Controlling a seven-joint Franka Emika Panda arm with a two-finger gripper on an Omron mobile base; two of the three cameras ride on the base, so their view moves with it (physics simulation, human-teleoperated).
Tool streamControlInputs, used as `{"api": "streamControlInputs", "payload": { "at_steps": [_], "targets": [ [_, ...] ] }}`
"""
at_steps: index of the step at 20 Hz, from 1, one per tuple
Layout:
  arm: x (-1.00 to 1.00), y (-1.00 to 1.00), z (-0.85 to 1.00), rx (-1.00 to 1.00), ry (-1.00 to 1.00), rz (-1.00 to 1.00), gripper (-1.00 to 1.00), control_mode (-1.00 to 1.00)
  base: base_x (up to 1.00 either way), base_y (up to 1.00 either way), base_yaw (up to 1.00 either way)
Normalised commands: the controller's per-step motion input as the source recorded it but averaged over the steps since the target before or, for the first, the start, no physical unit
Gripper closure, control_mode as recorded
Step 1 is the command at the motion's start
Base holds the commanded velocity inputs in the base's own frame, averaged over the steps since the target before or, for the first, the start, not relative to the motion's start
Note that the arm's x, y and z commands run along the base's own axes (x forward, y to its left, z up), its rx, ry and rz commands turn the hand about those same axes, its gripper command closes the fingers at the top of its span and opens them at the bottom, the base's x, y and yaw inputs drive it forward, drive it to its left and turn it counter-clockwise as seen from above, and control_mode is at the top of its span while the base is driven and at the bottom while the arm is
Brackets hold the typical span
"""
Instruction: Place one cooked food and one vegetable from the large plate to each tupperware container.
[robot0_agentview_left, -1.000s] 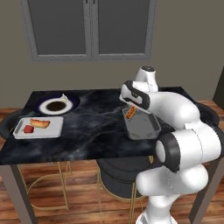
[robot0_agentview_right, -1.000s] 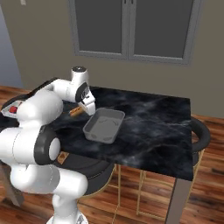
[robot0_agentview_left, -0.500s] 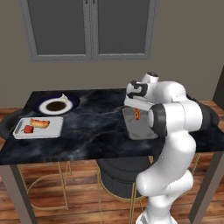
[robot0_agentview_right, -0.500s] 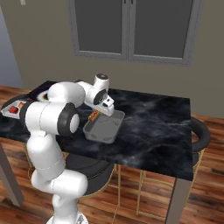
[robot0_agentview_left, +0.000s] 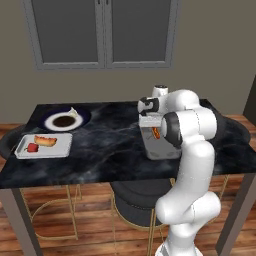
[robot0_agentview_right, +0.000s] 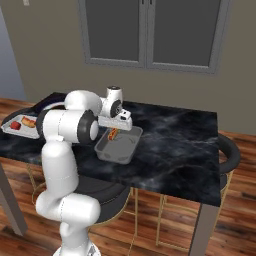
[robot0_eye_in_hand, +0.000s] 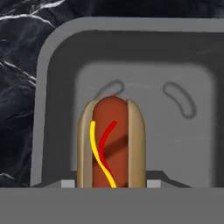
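**Hot dog hanging over the dark container**

So the end effector (robot0_agentview_right: 114, 134) is parked right over the darker grey tupperware container (robot0_agentview_right: 120, 147), clamped on a hot dog (robot0_eye_in_hand: 111, 144). In the hand view the hot dog sits dead centre between the tips, bun on both sides, sausage down the middle with a yellow squiggle and a red one on top. The tips themselves are mostly hidden behind the bun, so only small grey bits show at the bottom. Behind it is the container's flat floor and rounded rim, and black marble past the rim.

From the left base view the hot dog (robot0_agentview_left: 156, 133) shows as an orange-red bit just under the hand, above the far end of the dark container (robot0_agentview_left: 162, 148). Whether it is touching the container floor or just above it is hard to tell from these angles.

Over on the other end of the black marble tabletop (robot0_agentview_left: 107, 137), well apart from the arm, the pale tupperware container (robot0_agentview_left: 43, 146) sits near the front edge. It has a red item (robot0_agentview_left: 32, 147) and a bun-like food (robot0_agentview_left: 46, 141) in it, side by side. Just behind it is the large plate (robot0_agentview_left: 64, 120), dark rim and brown centre, with one small pale item (robot0_agentview_left: 73, 112) on its far right rim; too small to say what it is.

A dark round stool (robot0_agentview_left: 142, 200) sits under the tabletop beside the robot.
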Motion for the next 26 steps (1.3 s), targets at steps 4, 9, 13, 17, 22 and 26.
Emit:
{"api": "streamControlInputs", "payload": {
  "at_steps": [4,9,13,17,22,26],
  "targets": [
    [-0.07,0.15,-0.04,0.0,0.19,0.01,1.0,-1.0,0.0,0.0,0.0],
    [-0.03,0.09,-0.16,0.0,0.06,0.0,1.0,-1.0,0.0,0.0,0.0],
    [0.26,0.0,-0.47,0.0,0.01,0.0,1.0,-1.0,0.0,0.0,0.0],
    [0.46,0.0,-0.55,-0.01,0.04,0.0,1.0,-1.0,0.0,0.0,0.0],
    [0.36,0.0,-0.37,0.0,0.1,0.0,1.0,-1.0,0.0,0.0,0.0],
    [0.06,0.0,-0.25,0.0,0.12,0.0,-1.0,-1.0,0.0,0.0,0.0]
  ]
}}
